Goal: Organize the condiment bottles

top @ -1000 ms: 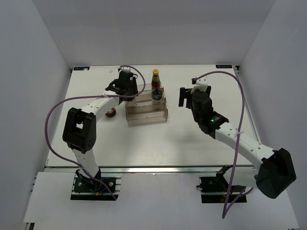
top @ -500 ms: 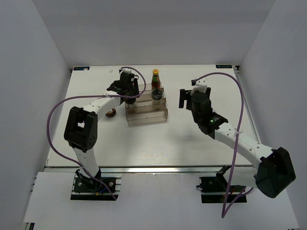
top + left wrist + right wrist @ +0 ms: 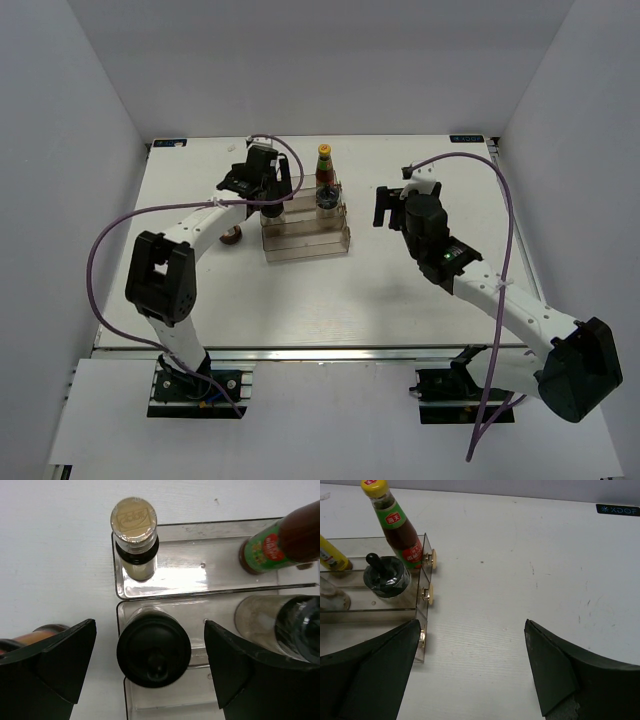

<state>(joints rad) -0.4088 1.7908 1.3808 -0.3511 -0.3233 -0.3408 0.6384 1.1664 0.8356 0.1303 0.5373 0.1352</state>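
A white table (image 3: 330,300) fills the middle of the scene. Its top is matt and lightly scuffed, with small dark specks and faint scratches in the right wrist view. Three plain pale walls box it in: the left wall (image 3: 60,150) and the right wall (image 3: 590,130) slant outward toward the near side, and the far wall (image 3: 320,60) closes the back. A black sticker (image 3: 466,138) printed XDOF lies at the table's far right corner, a similar black one (image 3: 170,144) at its far left corner. An aluminium rail (image 3: 330,352) runs along the near edge, with a white panel (image 3: 330,425) nearer still. The light is soft and even, and shadows are faint.
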